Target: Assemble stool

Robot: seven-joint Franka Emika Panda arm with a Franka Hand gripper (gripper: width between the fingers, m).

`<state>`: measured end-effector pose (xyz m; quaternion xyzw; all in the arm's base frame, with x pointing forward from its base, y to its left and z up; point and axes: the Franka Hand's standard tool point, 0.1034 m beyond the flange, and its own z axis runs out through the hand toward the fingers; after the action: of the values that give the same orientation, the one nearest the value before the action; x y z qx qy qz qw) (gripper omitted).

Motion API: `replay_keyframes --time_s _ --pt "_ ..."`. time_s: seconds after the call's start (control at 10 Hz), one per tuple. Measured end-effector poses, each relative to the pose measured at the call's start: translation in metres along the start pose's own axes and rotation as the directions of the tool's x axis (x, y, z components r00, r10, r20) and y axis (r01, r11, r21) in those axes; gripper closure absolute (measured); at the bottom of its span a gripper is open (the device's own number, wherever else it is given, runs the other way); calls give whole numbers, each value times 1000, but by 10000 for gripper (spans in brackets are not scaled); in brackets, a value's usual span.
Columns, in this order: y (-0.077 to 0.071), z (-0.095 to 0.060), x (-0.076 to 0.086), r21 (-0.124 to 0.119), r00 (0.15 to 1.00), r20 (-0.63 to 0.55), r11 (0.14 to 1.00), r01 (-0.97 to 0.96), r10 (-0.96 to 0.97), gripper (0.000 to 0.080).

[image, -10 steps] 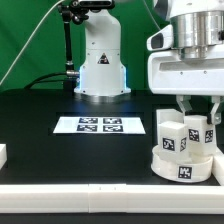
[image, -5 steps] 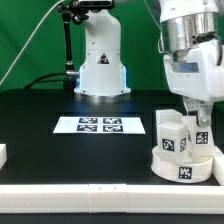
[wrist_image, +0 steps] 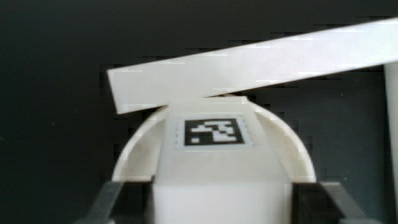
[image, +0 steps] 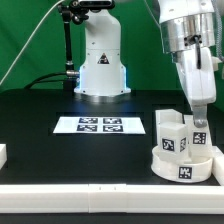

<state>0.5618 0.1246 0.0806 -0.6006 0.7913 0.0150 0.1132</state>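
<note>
The round white stool seat (image: 183, 166) lies at the exterior view's lower right, tags on its rim. Three white blocky legs stand on it: two at the left (image: 171, 136) and one at the right (image: 201, 138). My gripper (image: 200, 124) comes down on the right leg with its fingers around the leg's top. In the wrist view the tagged leg (wrist_image: 214, 150) fills the space between my dark fingers (wrist_image: 111, 205), which touch its sides; my gripper (wrist_image: 217, 208) is shut on it.
The marker board (image: 98, 125) lies mid-table. The arm's white base (image: 100, 65) stands behind it. A small white part (image: 3, 154) sits at the exterior view's left edge. A white rail (image: 90, 205) runs along the front; a white bar (wrist_image: 249, 65) shows beyond the leg.
The gripper has turned about its vertical axis on the right leg; its wide face, seen a second ago, now shows edge-on. The seat and the left legs have not moved.
</note>
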Motion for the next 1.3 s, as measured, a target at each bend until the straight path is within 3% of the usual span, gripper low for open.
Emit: replay_keyframes --time_s 0.4,0.6,0.7,0.8,0.9,1.0,1.1,1.3 --pt "1 1 2 26 913 48 914 -406 404 463" --pt "1 0 2 4 895 51 896 -443 443 463" --pt "0 0 3 6 904 52 906 -424 423 463" --pt "1 1 3 6 908 51 909 -417 416 393" --pt "1 1 2 5 908 51 909 -416 415 254" --pt "3 -4 -5 -38 933 42 934 -355 357 254" --pt "-1 -14 -13 -41 957 55 958 -283 285 172" --pt "-3 -25 -22 -31 971 77 974 -226 228 156"
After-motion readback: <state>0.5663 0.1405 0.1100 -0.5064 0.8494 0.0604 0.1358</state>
